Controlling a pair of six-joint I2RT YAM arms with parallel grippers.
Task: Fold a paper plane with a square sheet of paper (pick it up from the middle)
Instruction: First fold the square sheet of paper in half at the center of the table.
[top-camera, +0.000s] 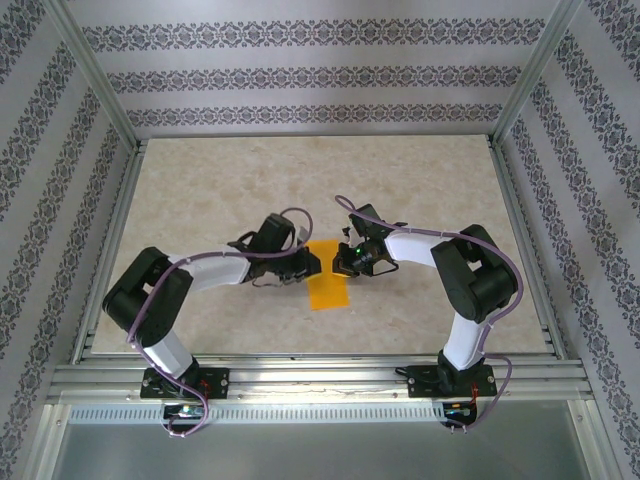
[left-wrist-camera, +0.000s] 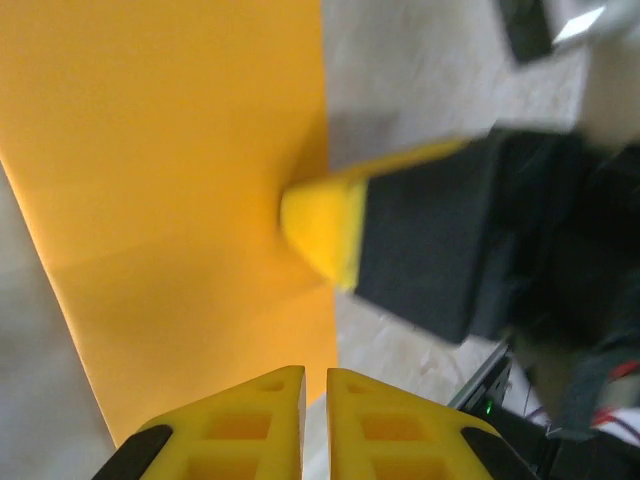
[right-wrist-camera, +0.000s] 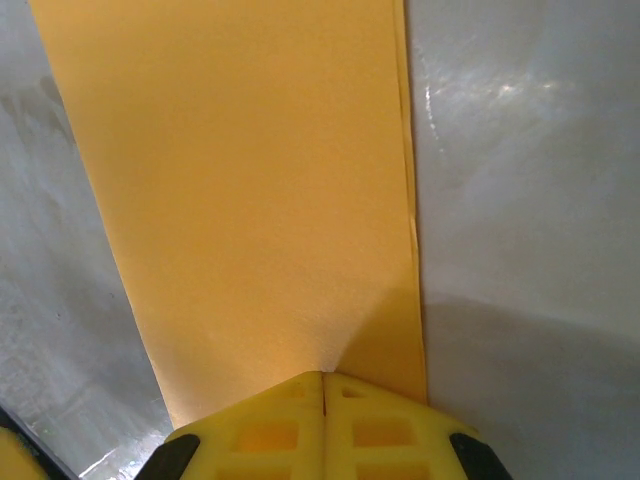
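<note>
The square sheet of paper (top-camera: 328, 288), folded to a narrow strip, lies flat mid-surface (top-camera: 420, 190), long axis 12 to 6 o'clock. At its middle the right gripper (top-camera: 340, 262) sits at 3 o'clock, fingers together, tips pressing it; the left gripper (top-camera: 306, 264) at 9 o'clock, equally near, fingers a slit apart, whether nipping the edge I cannot tell

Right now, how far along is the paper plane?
Done: the orange paper lies folded in half, a doubled edge along one side. In hand: the right gripper, shut, presses on it; the left gripper hovers at its edge. Left: nose and wing folds.
</note>
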